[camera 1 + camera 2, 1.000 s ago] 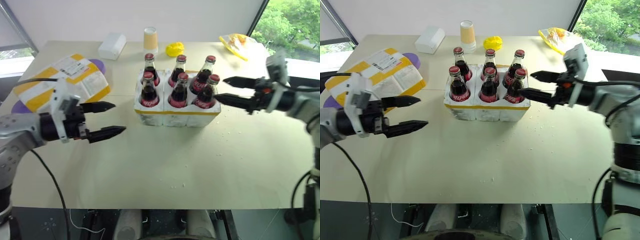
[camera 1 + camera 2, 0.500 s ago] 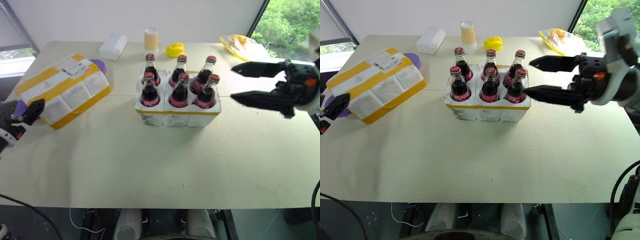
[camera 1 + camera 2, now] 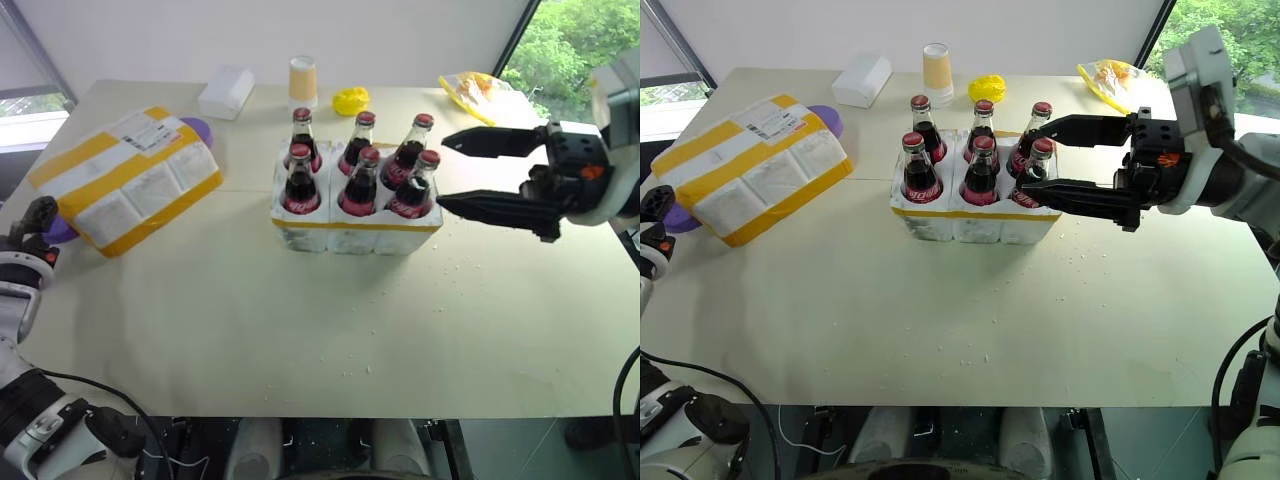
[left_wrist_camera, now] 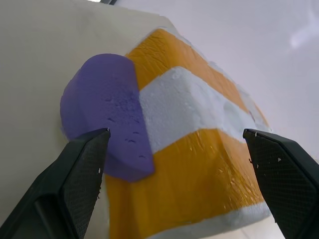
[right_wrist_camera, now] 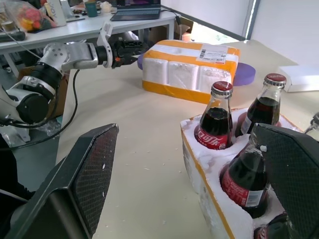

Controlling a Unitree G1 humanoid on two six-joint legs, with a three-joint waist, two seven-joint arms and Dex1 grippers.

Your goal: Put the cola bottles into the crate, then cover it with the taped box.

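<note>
All six cola bottles (image 3: 357,165) stand in the crate (image 3: 354,226), just left of the right tool (image 3: 452,172), whose fingers are spread wide. The left tool (image 4: 174,164), fingers also apart, faces the taped box (image 3: 130,178) just ahead on the worktop (image 3: 300,320).

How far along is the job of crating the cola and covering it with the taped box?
Done: all six bottles stand in the crate. In hand: nothing is gripped. The open left pincer faces the end of the taped box, which lies on the table beside the crate. The open right pincer hangs by the bottles. Left: lift the box and set it over the crate.
</note>
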